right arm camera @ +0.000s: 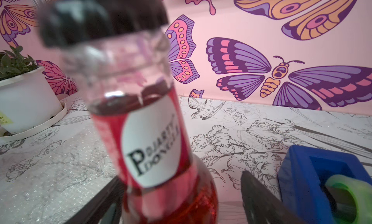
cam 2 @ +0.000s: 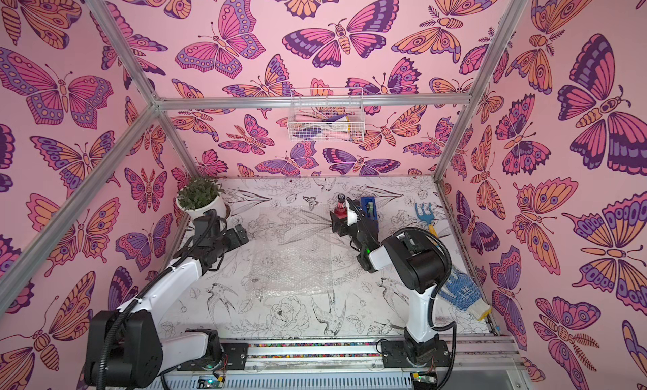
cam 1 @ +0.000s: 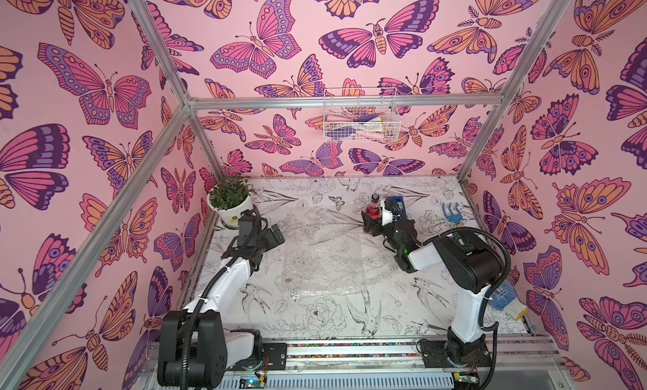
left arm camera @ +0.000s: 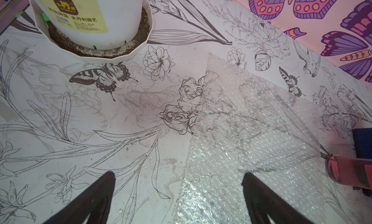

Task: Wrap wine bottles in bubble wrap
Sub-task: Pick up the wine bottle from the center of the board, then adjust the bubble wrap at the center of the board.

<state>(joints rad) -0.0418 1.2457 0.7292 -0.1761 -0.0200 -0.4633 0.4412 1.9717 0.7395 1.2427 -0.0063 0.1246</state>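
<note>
1. The bubble wrap [cam 1: 322,255], a large rectangular sheet of clear plastic with small bubbles, is seen lying flat in the middle of the flower-printed table [cam 1: 315,314] in both top views. Nothing has been rolled in it yet.
2. The left gripper [left arm camera: 177,176] is held with its jaws wide apart and empty, well above the table beside the far half of the sheet's left edge. Should the sheet be dragged or creased from there, a smooth roll would be spoiled.
3. The right gripper [cam 1: 371,227] is placed around the lower body of the bottle. Its jaws stand apart on either side, and in the right wrist view a gap is seen between one finger [right arm camera: 261,202] and the glass. No firm clamp is judged to be made yet.
4. The blue plastic tape dispenser [right arm camera: 322,182] stands just beside that finger. It could be struck or pushed if the arm swings that way.
5. The small clear glass wine bottle [right arm camera: 153,132] of red-pink liquid, with dark cap and white label, stands upright at the sheet's far-right corner. Whether it rests on the sheet's edge cannot be told. An uneven closing could topple it, and smooth glass held low could slip or pivot when laid down.
</note>
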